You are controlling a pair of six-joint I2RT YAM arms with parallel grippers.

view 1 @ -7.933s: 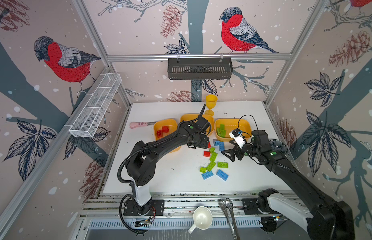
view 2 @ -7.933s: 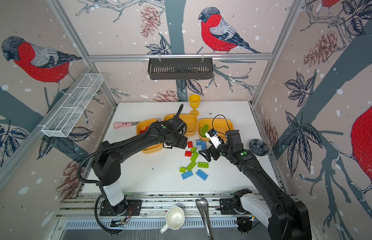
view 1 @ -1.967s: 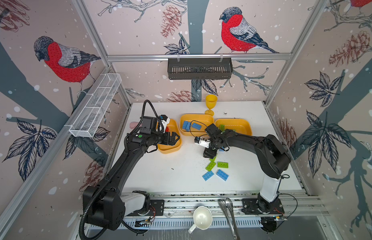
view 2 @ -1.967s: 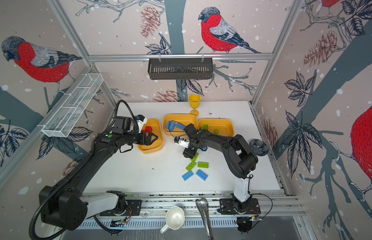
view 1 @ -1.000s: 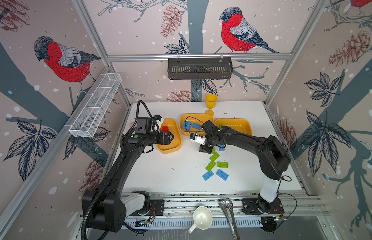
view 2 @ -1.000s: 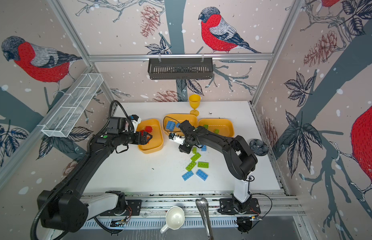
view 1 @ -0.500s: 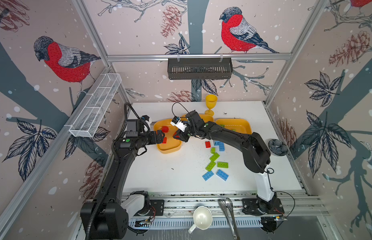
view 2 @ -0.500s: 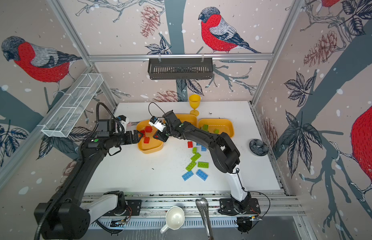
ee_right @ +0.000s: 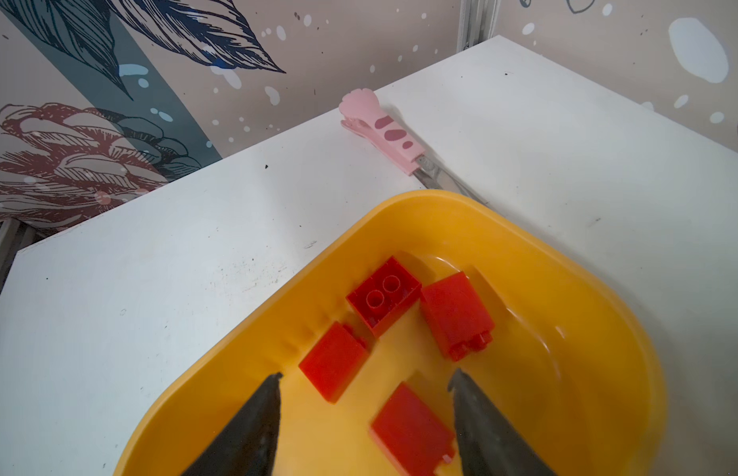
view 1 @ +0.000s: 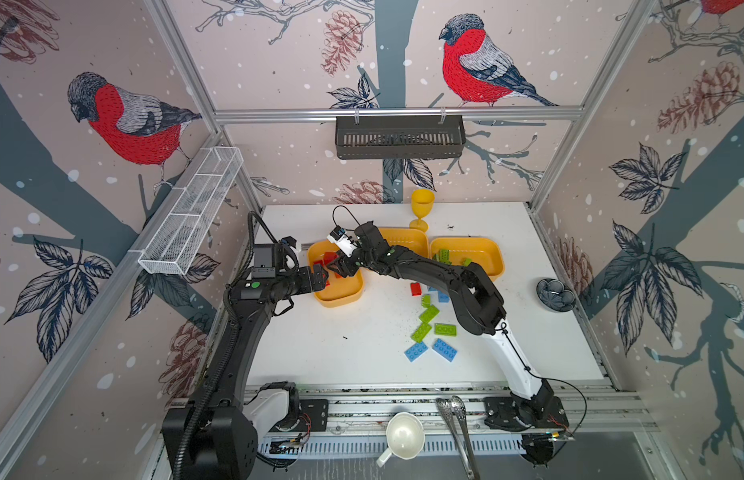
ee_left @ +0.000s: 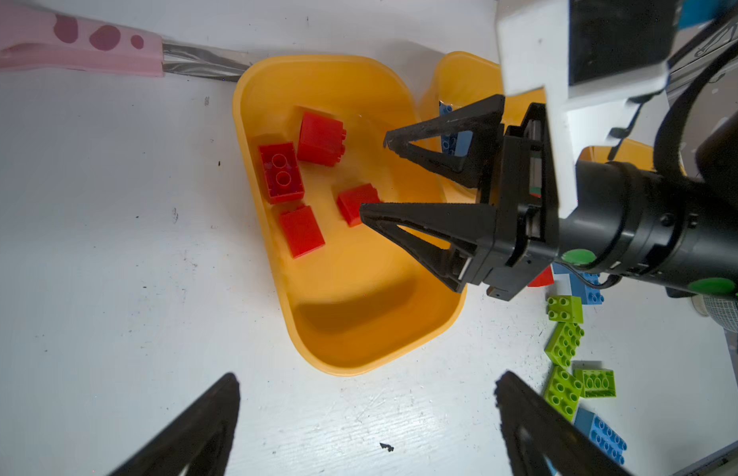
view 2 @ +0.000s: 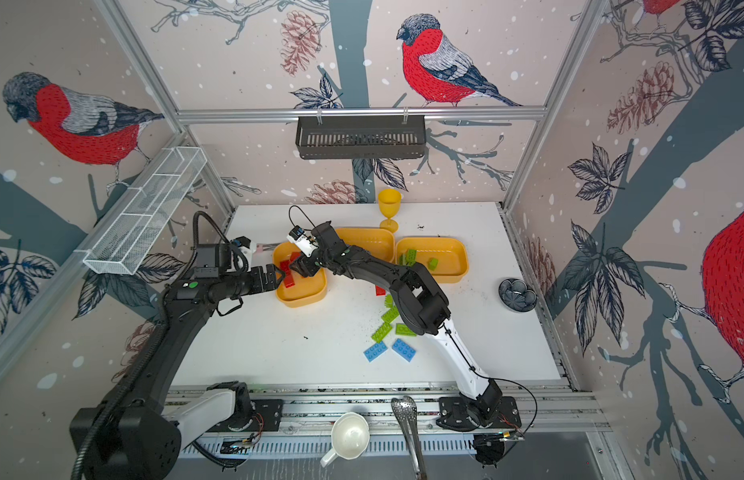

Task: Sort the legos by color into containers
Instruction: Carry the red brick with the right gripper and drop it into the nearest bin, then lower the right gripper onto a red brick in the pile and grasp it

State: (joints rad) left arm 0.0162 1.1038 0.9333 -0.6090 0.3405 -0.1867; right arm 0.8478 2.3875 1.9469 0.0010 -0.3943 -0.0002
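Red plastic, hard and glossy: showing four red legos lying loose in the left container, some tipped on a side, one upside down. Hovering over that tray with the right gripper, jaws spread and pinching nothing, one of the four lying just beneath. Waiting close beside the same tray with the left gripper, jaws spread wide, also empty. Leaving a stray red brick, several green bricks and blue bricks scattered on the white table, near the middle container and right container. Judging these pieces light, rigid and slightly slippery; favouring a pinch across two flat opposite side walls, low and square, avoiding the studded top and the corners.
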